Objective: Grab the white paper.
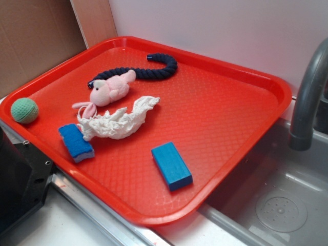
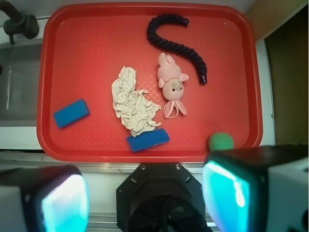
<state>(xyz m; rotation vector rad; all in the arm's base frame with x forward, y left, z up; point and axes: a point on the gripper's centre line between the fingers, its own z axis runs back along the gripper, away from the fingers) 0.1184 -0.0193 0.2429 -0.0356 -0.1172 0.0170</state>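
White paper (image 2: 132, 104) lies on the red tray (image 2: 227, 72), apparently well beyond the wide-spread jaws.

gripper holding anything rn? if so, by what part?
Nothing held. The gripper is open, off the tray; the white paper lies untouched.

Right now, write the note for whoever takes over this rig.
Tool: open, empty, back off the near edge of the red tray, above it.
White paper: crumpled on the tray, its wide end touching the blue sponge, with the pink plush toy close beside it. The blue block lies apart.
Done: nothing; paper untouched.
Left: move over the paper, descend, close on it, lift it without catching the plush.
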